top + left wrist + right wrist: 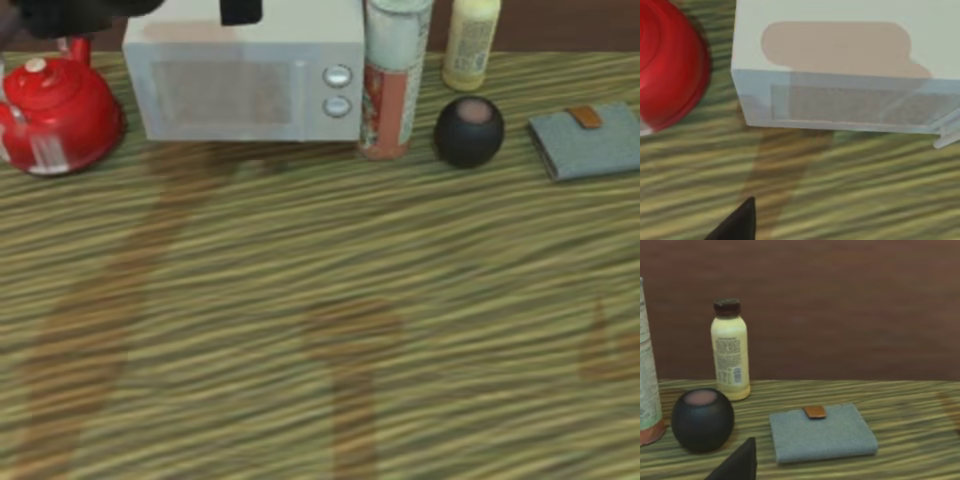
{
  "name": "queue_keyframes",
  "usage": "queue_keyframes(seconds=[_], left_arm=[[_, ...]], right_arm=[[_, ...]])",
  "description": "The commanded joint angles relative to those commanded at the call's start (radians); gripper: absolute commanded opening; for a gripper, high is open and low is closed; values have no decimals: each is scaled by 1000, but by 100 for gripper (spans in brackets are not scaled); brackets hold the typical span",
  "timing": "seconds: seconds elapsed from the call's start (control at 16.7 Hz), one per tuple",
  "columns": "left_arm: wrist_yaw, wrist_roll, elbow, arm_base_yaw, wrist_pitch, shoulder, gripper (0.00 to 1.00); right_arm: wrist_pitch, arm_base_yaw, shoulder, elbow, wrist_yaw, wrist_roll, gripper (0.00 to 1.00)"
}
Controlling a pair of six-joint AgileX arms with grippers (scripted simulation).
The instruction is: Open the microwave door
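The white microwave (250,40) stands at the back left of the table. Its door (225,95), with a grey speckled window, lies flat against the front. Two silver knobs (337,90) sit to the right of the door. In the left wrist view I look down on the microwave's top and on the door (855,105), with the thin bar handle (950,132) at its far end. Dark parts of my left arm (240,10) show above the microwave at the top edge. Only a dark tip of the left gripper (740,222) shows, over bare table. The right gripper (740,462) is well short of the wallet, apart from the microwave.
A red teapot (55,115) stands close to the microwave's left side. Right of it are a tall can (395,80), a yellow bottle (470,45), a black ball (468,130) and a grey wallet (585,140). The table in front of the microwave is bare striped wood.
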Motion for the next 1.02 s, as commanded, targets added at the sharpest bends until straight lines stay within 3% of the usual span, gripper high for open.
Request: queue_keyframes(seconds=[0.24, 0.48, 1.02], left_arm=[[-36, -75, 346, -80, -160, 305, 100], [-58, -127, 556, -131, -246, 480, 100], [-60, -135, 601, -136, -246, 540, 100]], right_arm=[[0, 0, 0, 0, 0, 0, 100], [0, 0, 0, 0, 0, 0, 100], [0, 0, 0, 0, 0, 0, 100]])
